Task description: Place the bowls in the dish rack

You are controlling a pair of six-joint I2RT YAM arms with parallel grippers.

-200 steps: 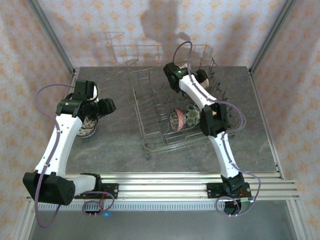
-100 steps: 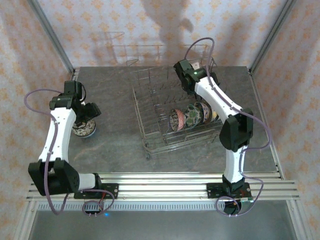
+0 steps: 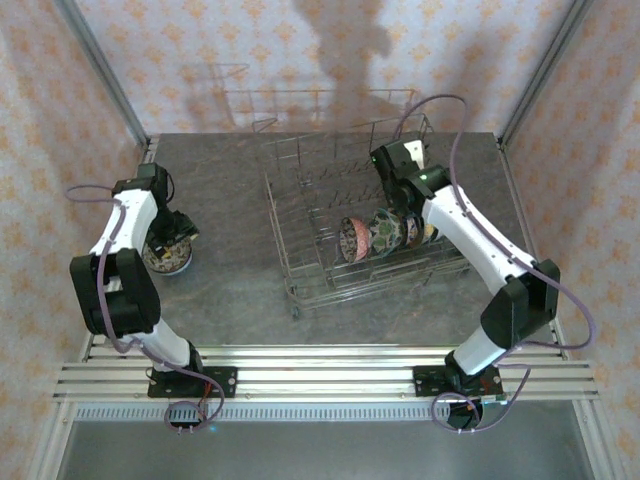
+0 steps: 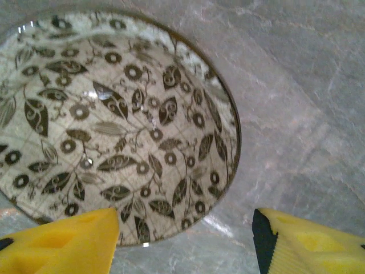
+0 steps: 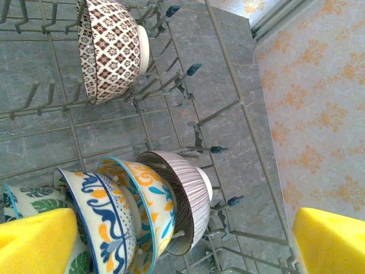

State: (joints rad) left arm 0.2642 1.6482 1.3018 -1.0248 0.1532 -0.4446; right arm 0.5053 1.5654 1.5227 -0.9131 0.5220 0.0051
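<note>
The left claw (image 4: 185, 242) stood wide open and held nothing; its left yellow finger (image 4: 57, 242) overlapped the near rim of a leaf-patterned bowl (image 4: 114, 125), while its right finger hung over bare grey table (image 4: 296, 85), so the bowl's right-hand rim lay between the two. That bowl sat upright on the table, mouth up, directly beneath and ahead of the claw. From the top camera the left claw (image 3: 172, 230) hovered just above the same bowl (image 3: 165, 258), with a wide stretch of table to its right before the dish rack (image 3: 278, 215) began and the wall rail close on its left. The right claw (image 5: 182, 245) was also spread wide and empty, poised over the rack (image 5: 245, 137). Just below and ahead of it a row of bowls stood on edge between the tines: a green-leaf-patterned bowl nearest its left finger, then a blue-and-orange bowl, an orange-and-blue one (image 5: 149, 191) touching it, then a striped bowl (image 5: 185, 191). Farther ahead a lattice-patterned bowl (image 5: 111, 48) leaned on edge, well apart from that row. To the claw's right, rows of upright tines (image 5: 194, 68) stood free up to the rack's raised wire side. In the top view the right claw (image 3: 400, 203) hung just behind the row of bowls.
</note>
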